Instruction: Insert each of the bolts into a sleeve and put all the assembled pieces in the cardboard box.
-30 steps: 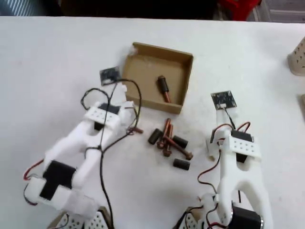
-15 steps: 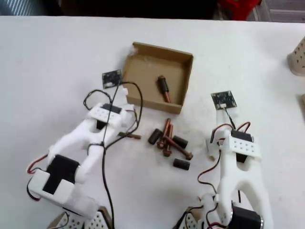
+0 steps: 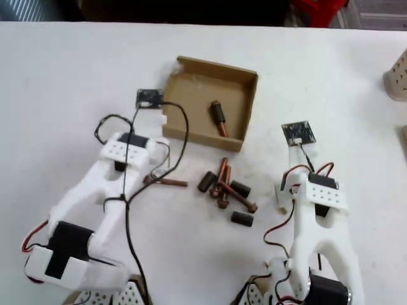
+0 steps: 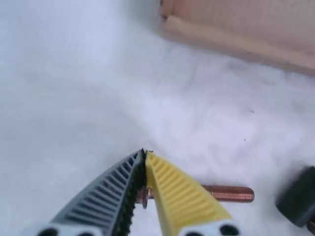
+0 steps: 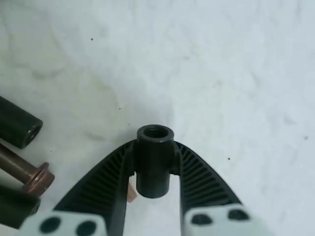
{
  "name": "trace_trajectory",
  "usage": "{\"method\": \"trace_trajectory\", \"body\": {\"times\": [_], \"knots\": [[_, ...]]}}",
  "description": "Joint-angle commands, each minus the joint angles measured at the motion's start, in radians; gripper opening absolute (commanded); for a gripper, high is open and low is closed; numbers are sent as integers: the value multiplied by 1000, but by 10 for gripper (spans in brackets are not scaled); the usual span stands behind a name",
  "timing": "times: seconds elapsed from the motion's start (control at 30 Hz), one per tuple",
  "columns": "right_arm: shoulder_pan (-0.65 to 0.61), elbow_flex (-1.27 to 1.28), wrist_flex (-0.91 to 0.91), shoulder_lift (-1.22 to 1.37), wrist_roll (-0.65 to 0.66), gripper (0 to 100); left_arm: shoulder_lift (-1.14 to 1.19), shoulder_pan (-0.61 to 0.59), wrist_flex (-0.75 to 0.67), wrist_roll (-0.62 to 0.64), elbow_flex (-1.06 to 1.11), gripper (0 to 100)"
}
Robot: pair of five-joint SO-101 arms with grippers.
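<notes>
Where the grey and yellow fingers of the left gripper (image 4: 144,153) meet, they are shut on nothing, above a copper-coloured threaded bolt (image 4: 227,193). Its shank lies sideways on the white table (image 3: 76,70), near the cardboard box (image 3: 249,81). The right gripper (image 5: 154,146) squeezes a short black sleeve (image 5: 154,167), open end outward. Between the arms lie loose bolts (image 3: 222,178) and sleeves (image 3: 241,218). One assembled piece (image 3: 219,117) rests in the box.

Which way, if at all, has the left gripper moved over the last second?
Yes. In the high view the left gripper, shut and empty, has pulled away from the cardboard box, toward the left side of the table.
</notes>
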Motion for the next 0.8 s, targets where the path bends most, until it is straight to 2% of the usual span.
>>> {"method": "trace_trajectory", "body": {"times": [0.0, 0.27, 0.4, 0.47, 0.67, 0.77], "knots": [[-1, 3, -7, -27, 14, 16, -53, -4, 12, -23, -17, 26], [-1, 5, -7, -27, 15, 16, -65, -48, 14, -17, -26, 27], [-2, 6, -10, -27, 17, 16, -171, -31, 15, -14, 6, 35], [-2, 6, -10, -27, 17, 16, -239, -16, 5, 23, 57, 89], [-5, 6, -12, -27, 17, 16, -417, 101, -2, 222, 213, 347], [-5, 6, -12, -27, 17, 16, -483, 193, -2, 235, 310, 398]]}}
